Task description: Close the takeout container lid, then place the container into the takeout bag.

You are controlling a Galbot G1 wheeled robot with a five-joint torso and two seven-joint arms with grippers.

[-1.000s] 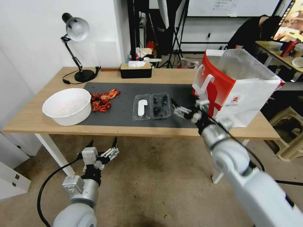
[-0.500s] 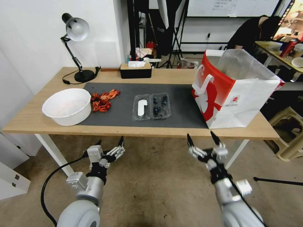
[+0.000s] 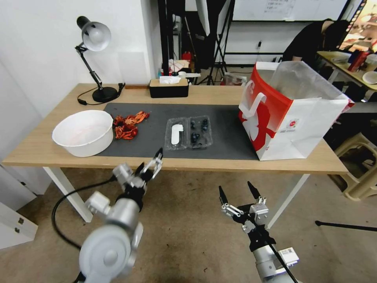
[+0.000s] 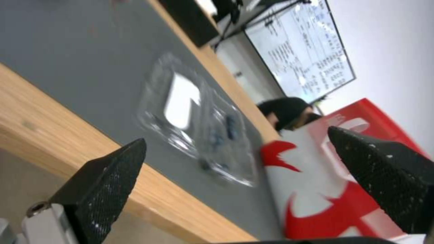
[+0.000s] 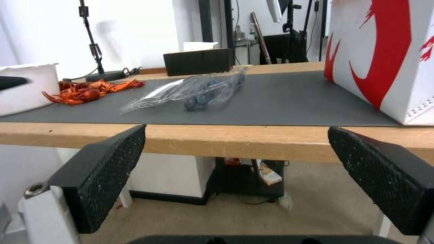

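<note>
While the takeout container (image 3: 199, 132) lies open on the desk (image 3: 47, 147), lid (image 3: 176, 134) flat beside it, takeout bag (image 3: 290, 112) upright to its right, left pincer (image 3: 151, 164) spread at the desk's front edge, right pincer (image 3: 237, 194) spread in front of that edge.

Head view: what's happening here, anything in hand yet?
Nothing is held. The takeout container lies open on the dark mat, its lid flat beside the blueberry half. The left gripper is open at the table's front edge, just short of the container. The right gripper is open too, low in front of the table and slightly above the level of its top. The takeout bag stands upright at the table's right end.
</note>
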